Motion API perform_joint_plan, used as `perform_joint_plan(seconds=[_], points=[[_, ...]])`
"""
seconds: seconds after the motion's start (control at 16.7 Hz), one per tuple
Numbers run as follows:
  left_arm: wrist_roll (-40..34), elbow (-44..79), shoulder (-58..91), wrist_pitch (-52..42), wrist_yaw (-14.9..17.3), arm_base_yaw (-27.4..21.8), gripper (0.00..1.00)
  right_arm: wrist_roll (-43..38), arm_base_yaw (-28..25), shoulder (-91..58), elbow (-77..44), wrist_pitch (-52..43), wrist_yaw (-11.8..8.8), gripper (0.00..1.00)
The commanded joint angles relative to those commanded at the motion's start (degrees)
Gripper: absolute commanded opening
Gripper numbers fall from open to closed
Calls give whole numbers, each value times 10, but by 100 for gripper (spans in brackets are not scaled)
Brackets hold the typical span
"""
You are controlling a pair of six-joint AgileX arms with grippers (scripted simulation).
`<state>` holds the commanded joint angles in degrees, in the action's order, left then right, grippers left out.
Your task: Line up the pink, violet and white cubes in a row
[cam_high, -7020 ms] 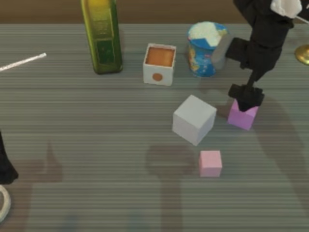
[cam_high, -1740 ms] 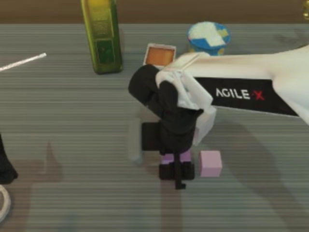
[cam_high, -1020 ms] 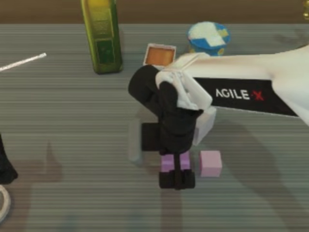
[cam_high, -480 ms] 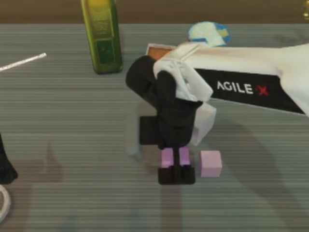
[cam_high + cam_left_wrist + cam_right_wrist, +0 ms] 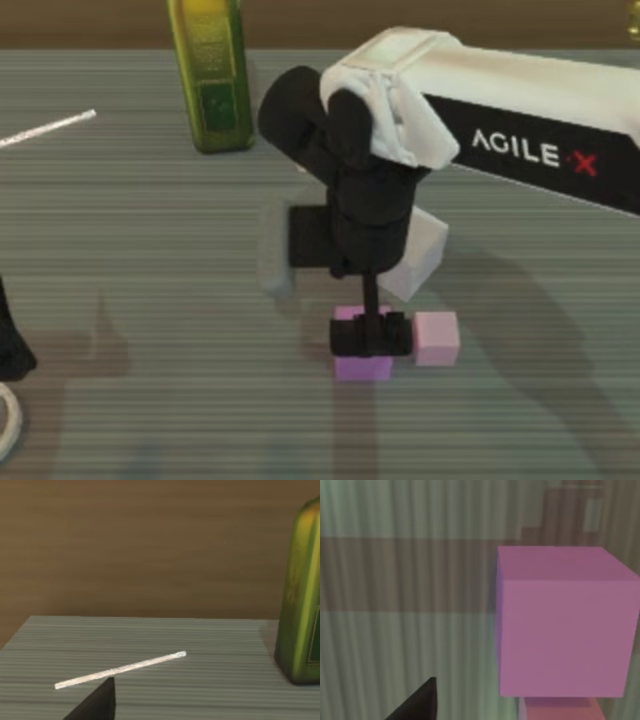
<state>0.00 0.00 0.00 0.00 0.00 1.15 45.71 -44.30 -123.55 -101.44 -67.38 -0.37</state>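
Two of the three cubes sit side by side at lower centre: the violet cube (image 5: 362,366) rests on the surface (image 5: 150,250) just left of the pink cube (image 5: 437,338), starting the row. Directly above it, the right pincer (image 5: 369,335) appears spread. The white cube (image 5: 425,252) lies behind, mostly hidden by the arm. The left pincer (image 5: 8,355) is parked at the left edge; its state cannot be told.

Your count of what stood on the table

You had three plain matte cubes: one small pale pink cube (image 5: 436,338), one violet-purple cube (image 5: 362,366) and one large plain white cube (image 5: 420,255), partly hidden. You also had one tall green glass bottle (image 5: 210,75), one thin clear rod (image 5: 48,128), and two AgileX arms, one at each side.
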Motion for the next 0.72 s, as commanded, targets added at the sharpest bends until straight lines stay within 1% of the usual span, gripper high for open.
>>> perform_joint_plan(seconds=[0.18,0.3,0.42,0.6,0.72], points=[[0,0,0,0,0,0,100,-9,7,-9,-8,-3,0,100],[0,0,0,0,0,0,100,-40,22,-31,-40,-18,1,100],[0,0,0,0,0,0,100,-91,46,-63,-94,-40,3,100],[0,0,0,0,0,0,100,-189,89,-114,-189,-75,4,100],[0,0,0,0,0,0,100,-237,115,-142,-236,-95,6,100]])
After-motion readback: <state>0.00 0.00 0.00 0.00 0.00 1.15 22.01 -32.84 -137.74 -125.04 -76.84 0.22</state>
